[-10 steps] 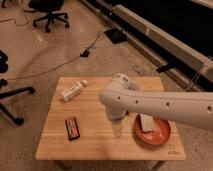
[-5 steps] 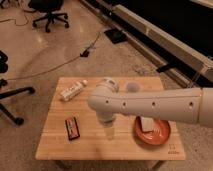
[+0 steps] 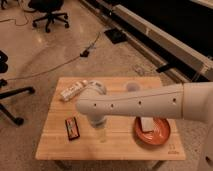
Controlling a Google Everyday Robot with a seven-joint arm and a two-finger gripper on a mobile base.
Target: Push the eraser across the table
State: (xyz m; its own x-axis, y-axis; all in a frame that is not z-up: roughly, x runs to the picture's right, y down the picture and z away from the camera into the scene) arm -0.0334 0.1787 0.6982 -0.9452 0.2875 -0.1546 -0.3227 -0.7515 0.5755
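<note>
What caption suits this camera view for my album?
Robot's pincer hangs over the wooden table beside the eraser, not yet touching it.

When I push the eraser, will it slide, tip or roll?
Probably slides, not rolls or tips: the eraser is a flat block lying on its broad face on the table. It looks small, so likely light; an off-centre push may spin it. The hand hangs beside it, toward the table's middle.
</note>
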